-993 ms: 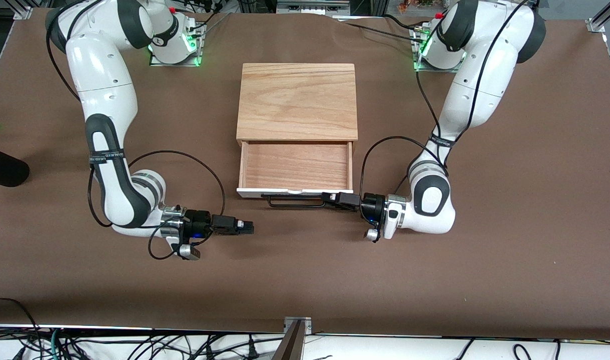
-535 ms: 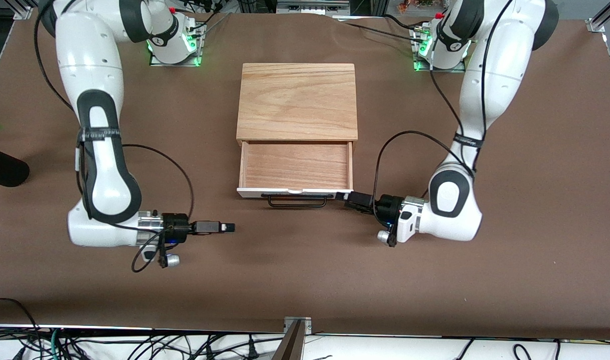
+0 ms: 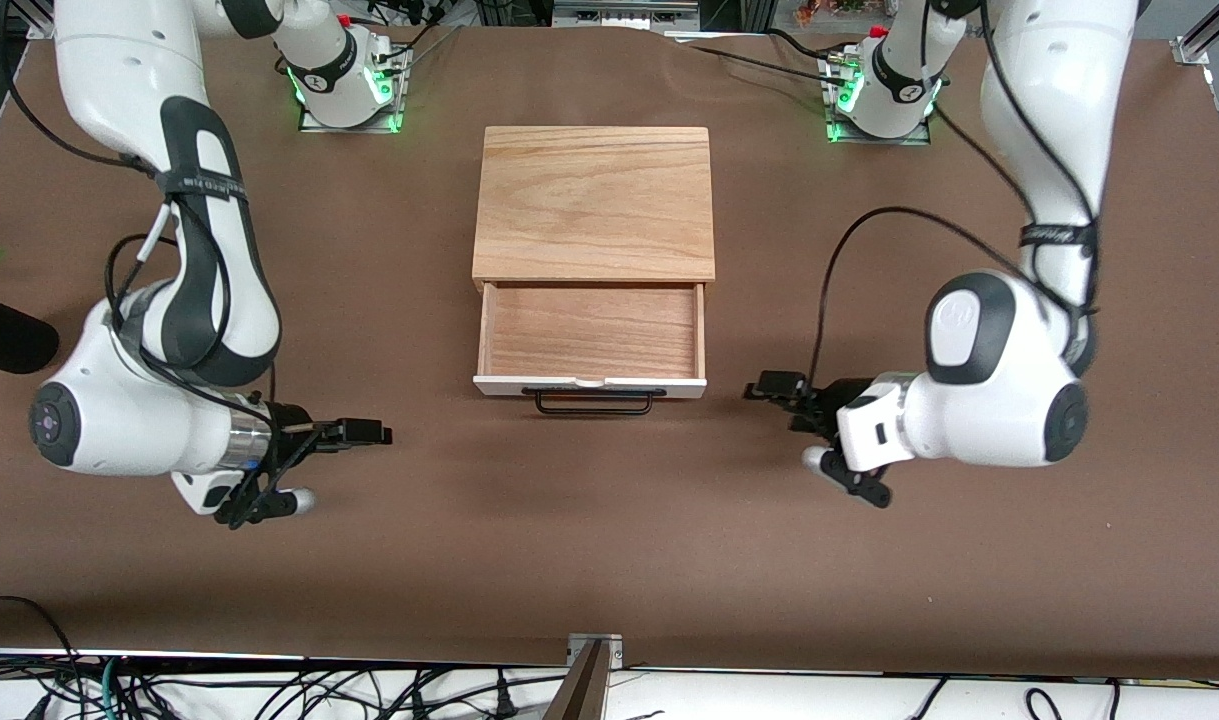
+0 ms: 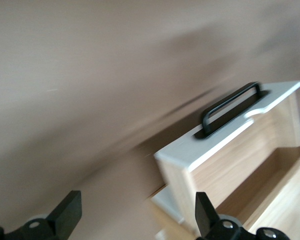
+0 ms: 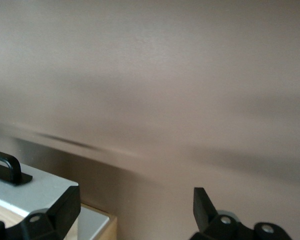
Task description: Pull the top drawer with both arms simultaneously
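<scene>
The top drawer (image 3: 589, 335) stands pulled out of the wooden cabinet (image 3: 594, 200), its light-wood tray empty. Its white front panel (image 3: 589, 382) and black wire handle (image 3: 594, 401) face the front camera. My left gripper (image 3: 766, 386) is open and empty, apart from the drawer toward the left arm's end of the table. My right gripper (image 3: 379, 434) is open and empty, apart from it toward the right arm's end. The left wrist view shows the drawer (image 4: 230, 150) and handle (image 4: 230, 106) past the open gripper (image 4: 135, 220). The right wrist view shows the panel's corner (image 5: 40, 192) beside the open gripper (image 5: 135, 210).
The brown table cover (image 3: 609, 520) is bare around the cabinet. A black rounded object (image 3: 9, 335) lies at the table's edge at the right arm's end. The arms' bases (image 3: 344, 90) (image 3: 879, 95) glow green, with cables along the table's edge.
My left gripper has left the handle's end and drawn back toward its end of the table. My right gripper has drawn back the other way. Both arms rose. The drawer stays open.
</scene>
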